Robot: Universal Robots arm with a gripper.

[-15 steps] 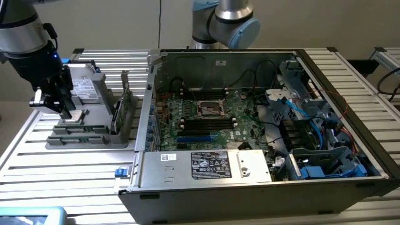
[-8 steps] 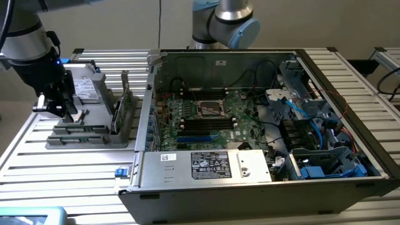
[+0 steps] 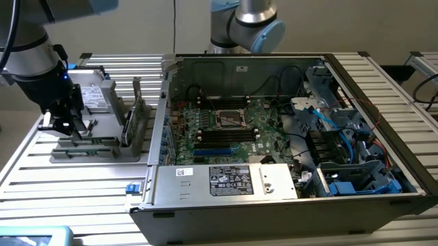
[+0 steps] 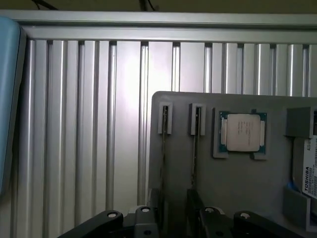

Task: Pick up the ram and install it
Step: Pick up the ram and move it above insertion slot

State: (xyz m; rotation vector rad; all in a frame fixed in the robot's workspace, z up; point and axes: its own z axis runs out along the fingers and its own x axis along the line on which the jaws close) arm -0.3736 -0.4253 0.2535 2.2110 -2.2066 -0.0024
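Exterior view looks down from afar over the table (image 3: 68, 184); wrist view looks straight down, close, at the holder (image 4: 237, 183) below the gripper (image 3: 60, 120); both share it.

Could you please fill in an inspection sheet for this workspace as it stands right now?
Surface: slatted aluminium table, carrying a grey parts tray and an open computer case.
Job's things: two ram sticks stand on edge in slots of the tray; the motherboard lies exposed inside the case.
Clutter: a processor chip and a labelled drive also sit in the tray.
Grippers: gripper open, holding nothing, above the tray close to the ram sticks.
Cables: blue and black cables run inside the case.
Surroundings: a second robot arm behind the case.
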